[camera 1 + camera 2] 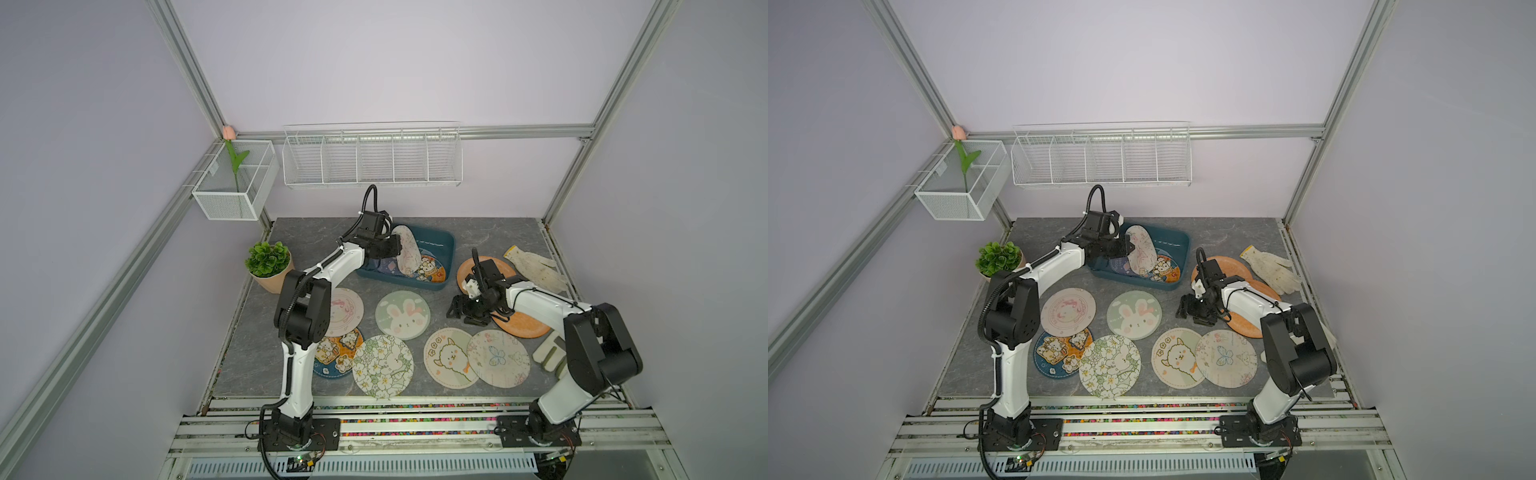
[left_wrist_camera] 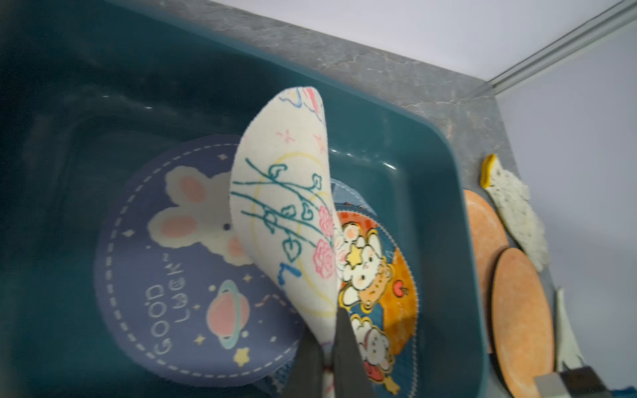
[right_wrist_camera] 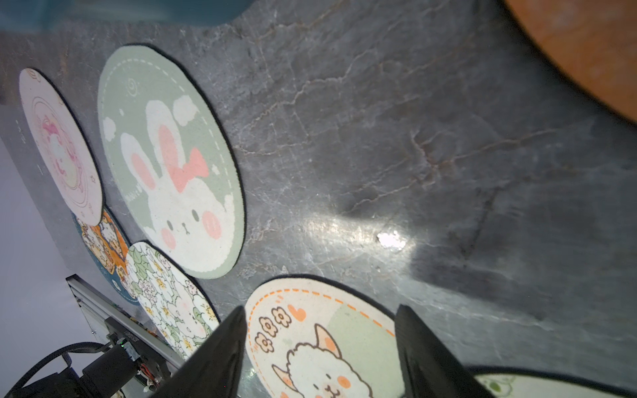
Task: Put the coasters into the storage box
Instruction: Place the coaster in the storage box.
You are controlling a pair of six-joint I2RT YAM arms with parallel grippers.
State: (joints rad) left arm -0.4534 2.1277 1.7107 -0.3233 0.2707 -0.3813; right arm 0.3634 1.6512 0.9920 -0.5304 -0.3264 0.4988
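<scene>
My left gripper (image 2: 331, 358) is shut on the edge of a white flower-drawn coaster (image 2: 286, 206), holding it upright over the teal storage box (image 1: 441, 241). At least three coasters lie in the box: a navy rabbit one (image 2: 179, 268), an orange bear one (image 2: 375, 282) and a blue-grey one beneath. My right gripper (image 3: 320, 310) hangs open, holding nothing, just above the alpaca coaster (image 3: 310, 344). Several more coasters lie on the table in both top views: pink (image 1: 345, 311), green rabbit (image 1: 402, 314), blue bears (image 1: 336, 353), white blossoms (image 1: 382, 365), butterfly (image 1: 498, 358) and two plain orange ones (image 1: 468, 270).
Off-white work gloves lie at the far right (image 1: 536, 266) and under the right arm (image 1: 550, 353). A potted plant (image 1: 268, 262) stands at the table's left edge. White wire baskets (image 1: 372, 158) hang on the back wall.
</scene>
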